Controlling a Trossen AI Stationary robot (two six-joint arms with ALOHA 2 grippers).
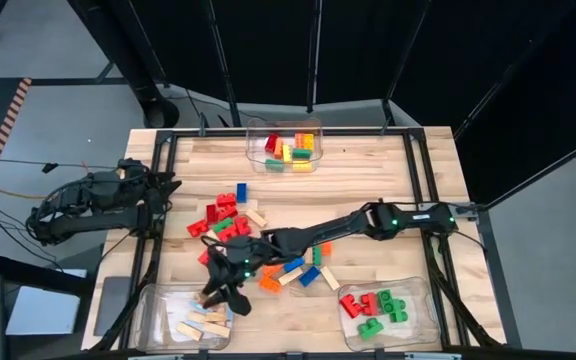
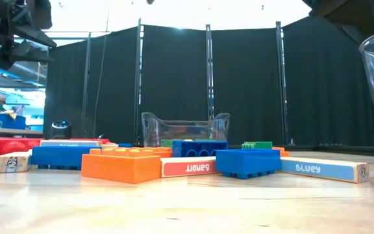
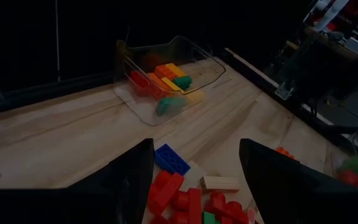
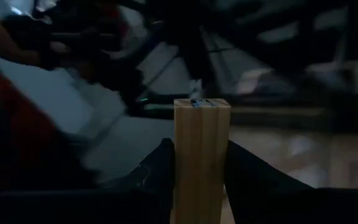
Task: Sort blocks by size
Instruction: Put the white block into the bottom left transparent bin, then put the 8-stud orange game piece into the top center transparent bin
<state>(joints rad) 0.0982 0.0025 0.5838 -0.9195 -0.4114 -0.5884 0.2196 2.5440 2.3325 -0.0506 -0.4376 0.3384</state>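
Loose blocks [image 1: 236, 224] lie in a heap at mid-table: red, green, blue and orange studded bricks and pale wooden bars; the low view shows an orange brick [image 2: 128, 166] and a blue one [image 2: 248, 162] up close. My right gripper [image 1: 218, 290] reaches across the table to the far edge of the near-left bin [image 1: 163, 325] and is shut on a wooden bar [image 4: 201, 149]. My left gripper [image 3: 194, 186] waits open at the table's left side [image 1: 166, 190], touching nothing. My right gripper pinches the wooden bar between its two fingers, on two opposite long faces [image 4: 201, 177] near one end. The fingers lie along the bar, whose free end [image 4: 202, 106] sticks out ahead of them. The bar [image 1: 206, 297] is lifted clear above the bin's far edge.
The near-left bin holds wooden bars [image 1: 206, 322]. A near-right bin [image 1: 423, 325] holds red and green bricks. A far bin [image 1: 258, 140] holds mixed coloured bricks. A black frame [image 1: 168, 140] runs around the table. My right arm [image 1: 368, 222] spans the heap.
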